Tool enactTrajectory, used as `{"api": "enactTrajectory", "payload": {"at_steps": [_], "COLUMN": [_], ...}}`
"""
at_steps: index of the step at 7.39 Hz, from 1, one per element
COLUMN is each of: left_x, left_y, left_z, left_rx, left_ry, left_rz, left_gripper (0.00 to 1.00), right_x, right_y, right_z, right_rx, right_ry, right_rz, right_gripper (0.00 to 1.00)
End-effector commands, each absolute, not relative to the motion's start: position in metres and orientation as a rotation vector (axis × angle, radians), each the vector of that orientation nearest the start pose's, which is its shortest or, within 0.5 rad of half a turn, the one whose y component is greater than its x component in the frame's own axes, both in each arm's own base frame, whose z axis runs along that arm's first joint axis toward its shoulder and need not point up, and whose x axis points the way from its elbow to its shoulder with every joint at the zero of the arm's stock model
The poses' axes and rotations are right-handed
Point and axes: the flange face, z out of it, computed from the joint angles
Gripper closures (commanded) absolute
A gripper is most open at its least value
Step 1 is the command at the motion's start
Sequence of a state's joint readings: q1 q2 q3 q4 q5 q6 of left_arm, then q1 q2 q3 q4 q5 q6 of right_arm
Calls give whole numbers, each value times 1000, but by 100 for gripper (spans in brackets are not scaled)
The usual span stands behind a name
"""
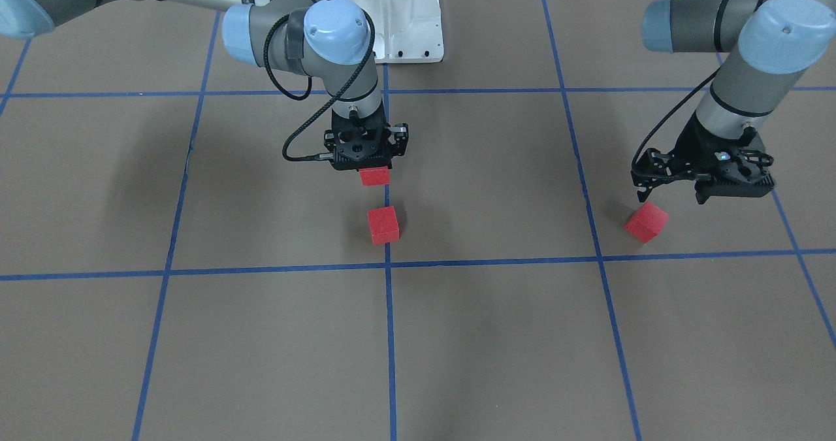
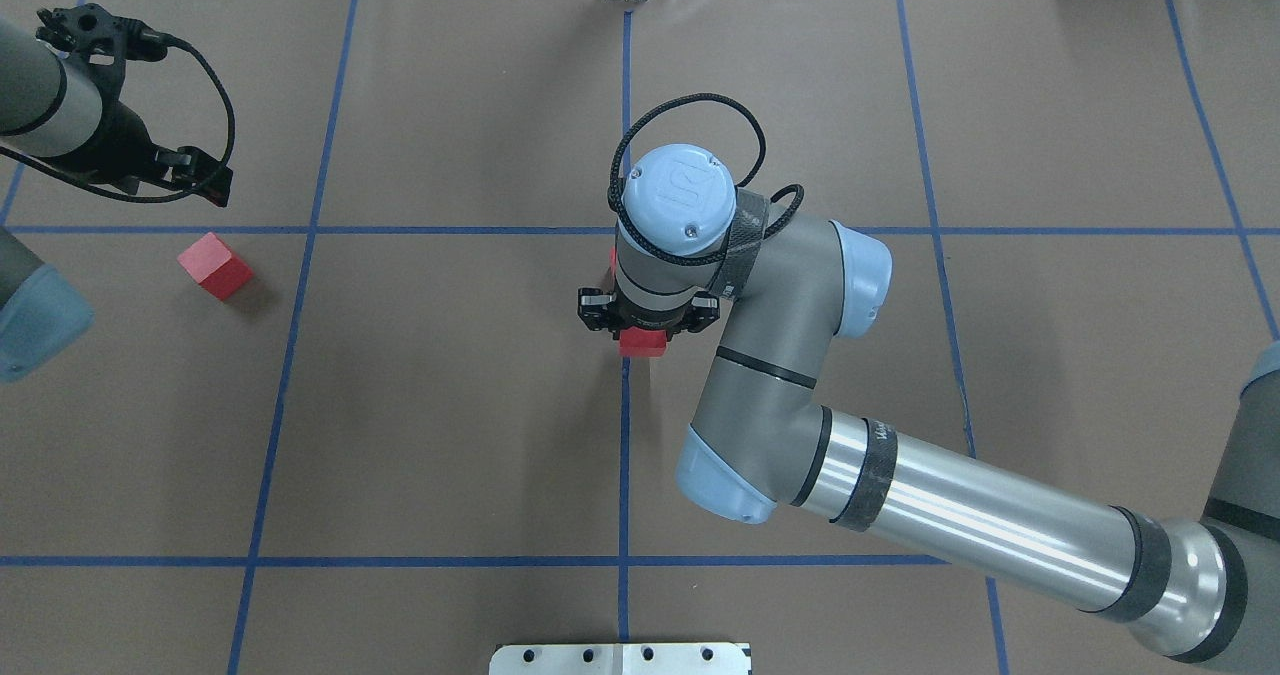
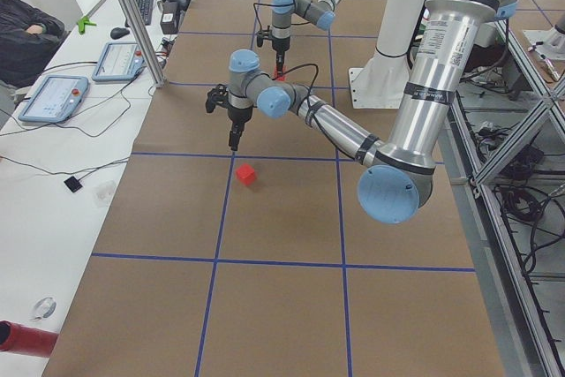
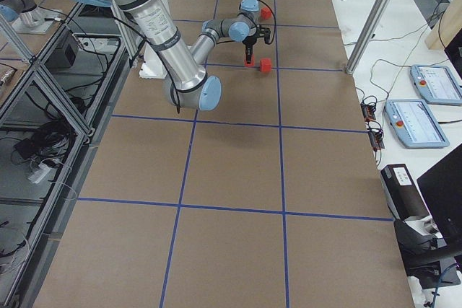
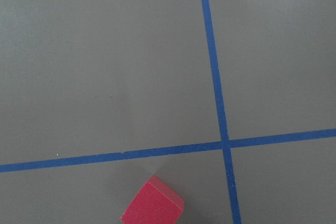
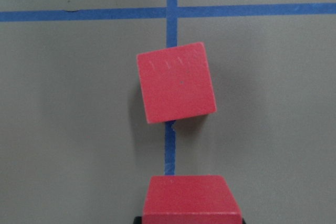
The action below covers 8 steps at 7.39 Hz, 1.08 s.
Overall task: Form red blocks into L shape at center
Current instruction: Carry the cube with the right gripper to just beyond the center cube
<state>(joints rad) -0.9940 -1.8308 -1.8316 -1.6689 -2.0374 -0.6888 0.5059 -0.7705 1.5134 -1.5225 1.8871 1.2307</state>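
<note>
Three small red cubes. My right gripper [image 1: 374, 168] is shut on one red block [image 1: 374, 176] at the table's centre, low over the blue centre line; this block also shows in the overhead view [image 2: 642, 343] and at the bottom of the right wrist view [image 6: 191, 199]. A second red block [image 1: 383, 225] lies on that line a short gap beyond it, slightly rotated [image 6: 176, 82]. The third red block [image 1: 646, 222] lies far out on my left side [image 2: 214, 265]. My left gripper [image 1: 671, 198] hovers open just behind and above it, and the block shows at the bottom of the left wrist view [image 5: 152, 203].
Blue tape lines [image 1: 388, 336] divide the brown table into large squares. The white robot base plate [image 1: 398, 23] stands at the table's robot side. A metal frame post [image 3: 132, 15] and tablets [image 3: 53, 94] stand off the operators' edge.
</note>
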Motion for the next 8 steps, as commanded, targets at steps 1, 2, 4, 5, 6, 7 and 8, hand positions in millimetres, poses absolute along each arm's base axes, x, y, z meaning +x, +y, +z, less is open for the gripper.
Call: {"api": "enactTrajectory", "payload": {"at_steps": [1,2,4,5,6,7,8], "left_x": [243,243,243,243,243,244,243], "left_y": [-536,-536,-535,-535,-535,-535,-535], "left_z": [393,394,396,396,396,396,396], "left_rx": [221,221,218,219,219,217,219], "left_ry": [723,721,721,722,721,721,722], "left_rz": [38,37,37,37,38,38,37], "left_gripper": [0,0,0,0,0,0,0], "right_x": [-595,-597,-603,-603,-603,-605,-608], "right_y": [-455,-459,-465,-466,-466,-468,-471], "right_z": [195,199,207,205,203,198,192], "right_rx": [94,101,117,126,130,145,148], "right_ry": [-808,-814,-826,-825,-826,-829,-833], "right_rz": [54,54,54,58,57,61,61], "right_gripper": [100,100,100,100,100,100,100]}}
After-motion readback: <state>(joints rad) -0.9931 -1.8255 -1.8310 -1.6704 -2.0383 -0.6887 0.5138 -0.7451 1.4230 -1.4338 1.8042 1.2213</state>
